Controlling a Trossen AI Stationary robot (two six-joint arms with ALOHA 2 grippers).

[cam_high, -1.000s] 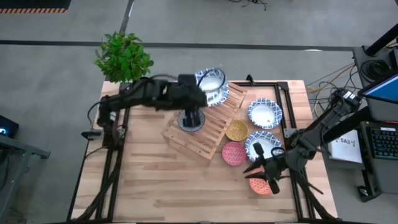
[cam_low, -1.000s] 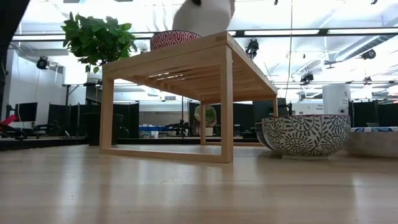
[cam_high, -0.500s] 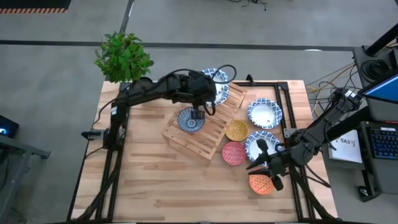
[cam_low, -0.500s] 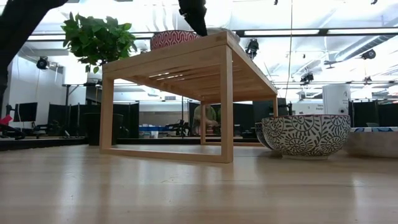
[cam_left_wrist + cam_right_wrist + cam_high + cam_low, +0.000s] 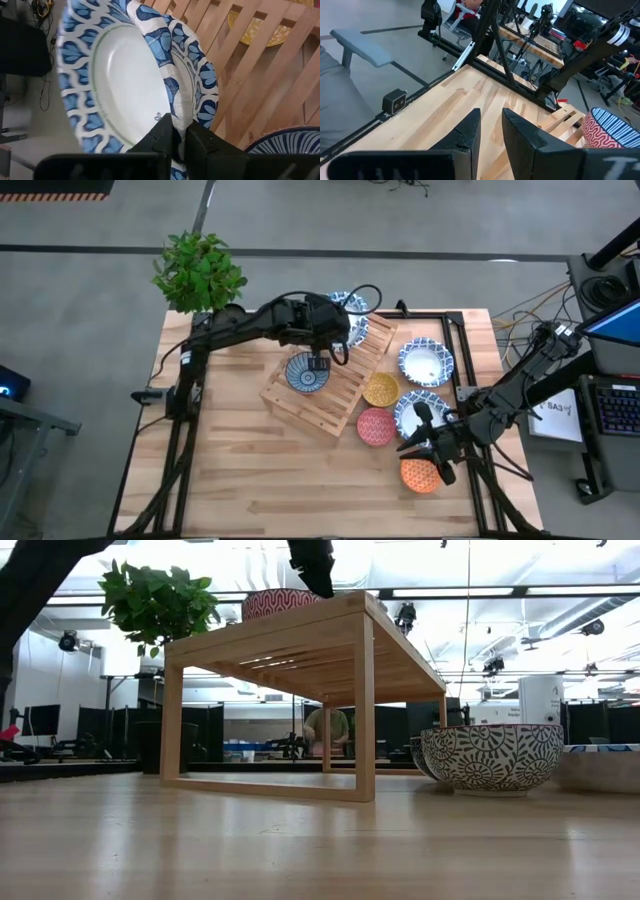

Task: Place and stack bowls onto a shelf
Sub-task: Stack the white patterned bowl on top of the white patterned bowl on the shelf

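Note:
Two white bowls with blue rims (image 5: 348, 315) lie one inside the other at the far end of the slatted wooden shelf (image 5: 330, 402). My left gripper (image 5: 336, 340) is shut on the upper bowl (image 5: 125, 85); in the low view it shows dark above the shelf top (image 5: 312, 565). A smaller bowl, blue inside and red-patterned outside (image 5: 305, 372), stands on the shelf nearer the table's front. My right gripper (image 5: 427, 443) hovers open over the table's right side, between a white bowl (image 5: 420, 410) and an orange bowl (image 5: 420, 475), with nothing between its fingers (image 5: 490, 131). My left gripper pinches the upper white bowl's rim (image 5: 172, 107), one finger (image 5: 160, 137) inside the bowl and the other (image 5: 205, 142) outside it. The fingers slant down onto the rim. The bowl sits in the lower white bowl (image 5: 202, 80), its held side slightly raised.
On the table right of the shelf lie another white bowl (image 5: 425, 362), a yellow bowl (image 5: 380, 390) and a pink-red bowl (image 5: 375, 426). A potted plant (image 5: 198, 270) stands at the far left corner. The near left of the tabletop (image 5: 230, 470) is bare wood.
My left gripper has moved toward the shelf's far end and down, setting the white bowl into the other white bowl there. That uncovered the blue-and-red bowl on the shelf. For the last half second it has kept still.

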